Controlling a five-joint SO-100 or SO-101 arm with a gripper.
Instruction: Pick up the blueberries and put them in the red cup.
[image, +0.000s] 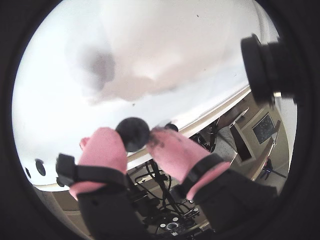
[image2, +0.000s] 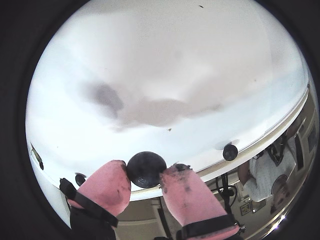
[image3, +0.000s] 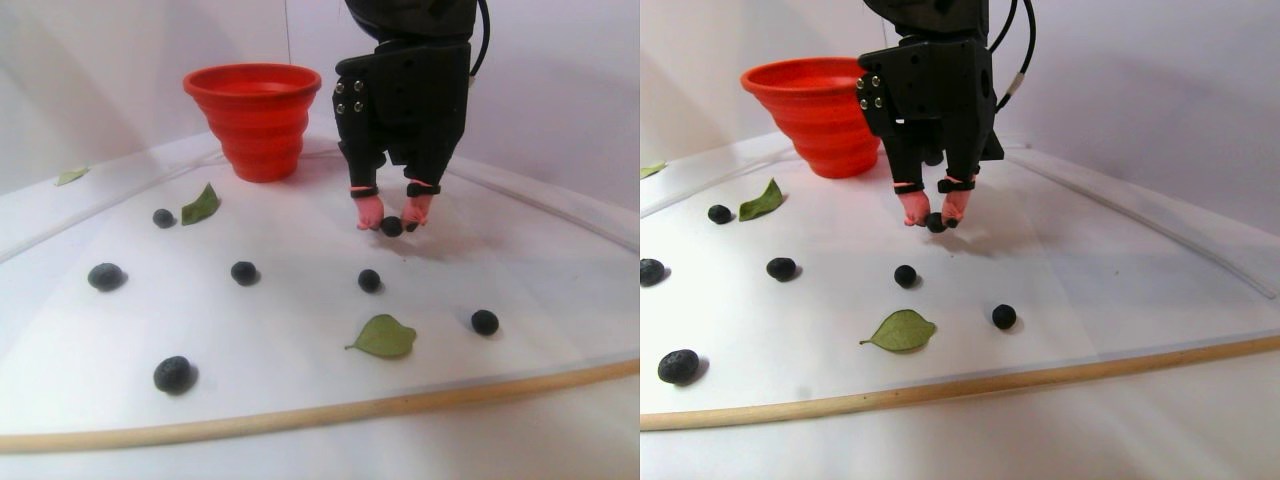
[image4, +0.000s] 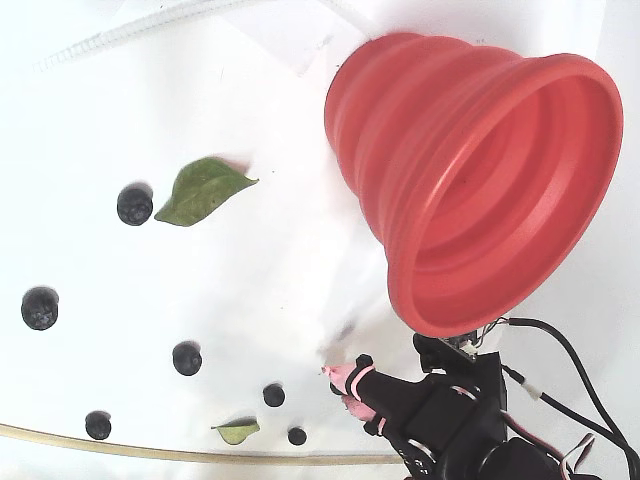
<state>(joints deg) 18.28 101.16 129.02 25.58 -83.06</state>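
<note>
One berry in hand: the pink fingers (image2: 145, 176) are clamped on a blueberry (image: 133, 133), just above the white table (image3: 300, 300).
Cup: the red cup (image3: 253, 112) stands near, behind the arm in the stereo pair view.
Loose berries: six more blueberries (image3: 244, 272) lie scattered on the table.
Your move: lift straight, keep the squeeze gentle, and let go only once you are over the rim.
Leaves: steer clear of the green leaf (image3: 383, 336).

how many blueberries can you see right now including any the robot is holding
7 blueberries in the stereo pair's left half: one between the pink fingers; six on the table at. The cup's inside isn't fully visible.
</note>
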